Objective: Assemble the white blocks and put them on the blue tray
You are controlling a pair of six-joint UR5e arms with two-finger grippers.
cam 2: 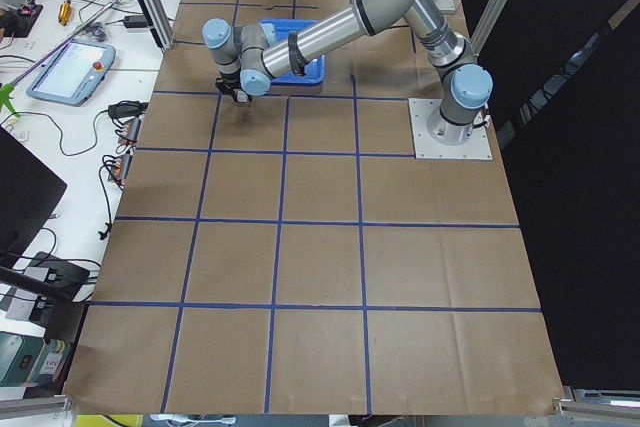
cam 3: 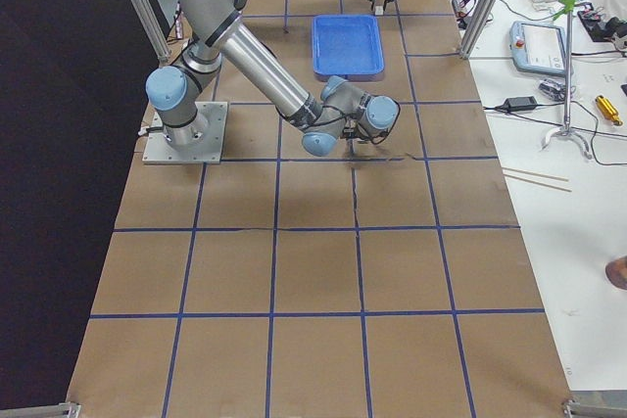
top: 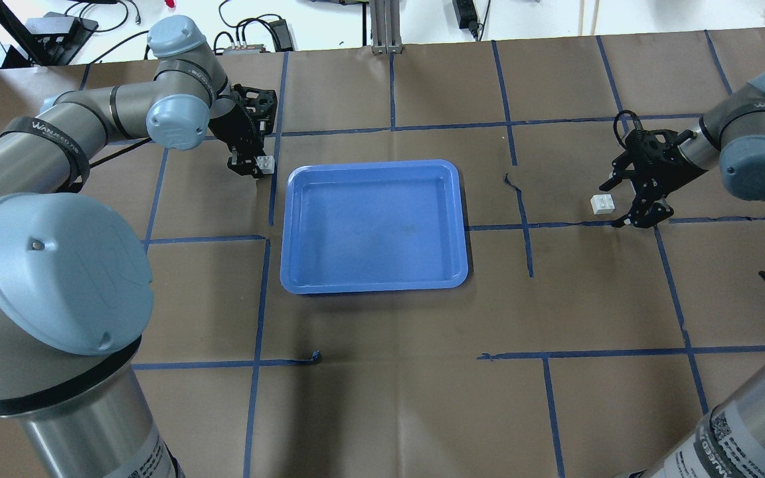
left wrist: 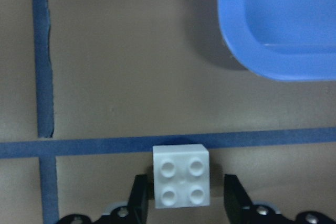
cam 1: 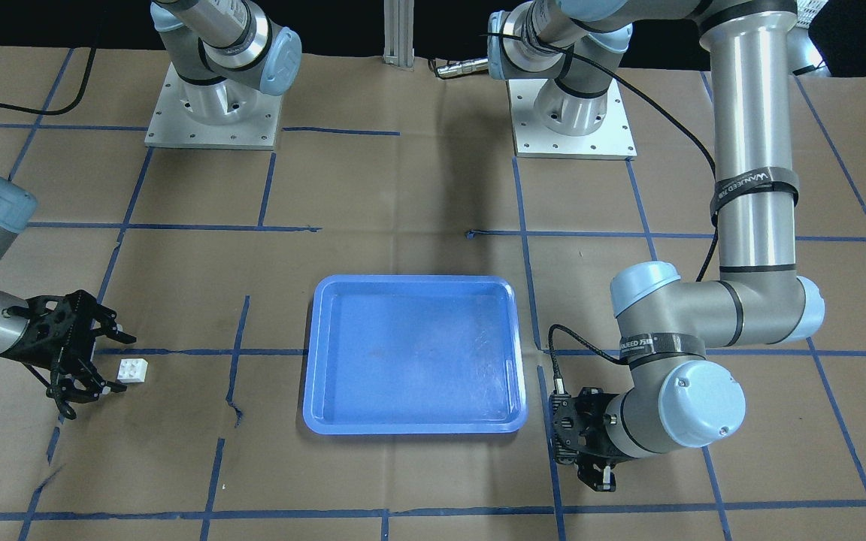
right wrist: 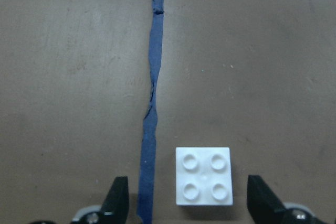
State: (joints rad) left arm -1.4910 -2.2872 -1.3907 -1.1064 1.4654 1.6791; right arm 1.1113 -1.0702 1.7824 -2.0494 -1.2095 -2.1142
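Observation:
The blue tray (top: 374,287) lies empty at mid-table; it also shows in the front view (cam 1: 414,430), and its corner shows in the left wrist view (left wrist: 273,61). One white four-stud block (left wrist: 182,182) sits on the paper beside the tray's far left corner (top: 265,162). My left gripper (left wrist: 184,203) is open and straddles it with small gaps on both sides. A second white block (right wrist: 203,176) lies at the far right (top: 602,204). My right gripper (right wrist: 188,203) is open wide with the block just between its fingertips (cam 1: 133,370).
Brown paper with blue tape gridlines covers the table. A tape line (right wrist: 149,129) runs just left of the right block. The two arm bases (cam 1: 211,113) stand at the robot's side. Monitors and cables lie off the table's far edge (cam 2: 70,72).

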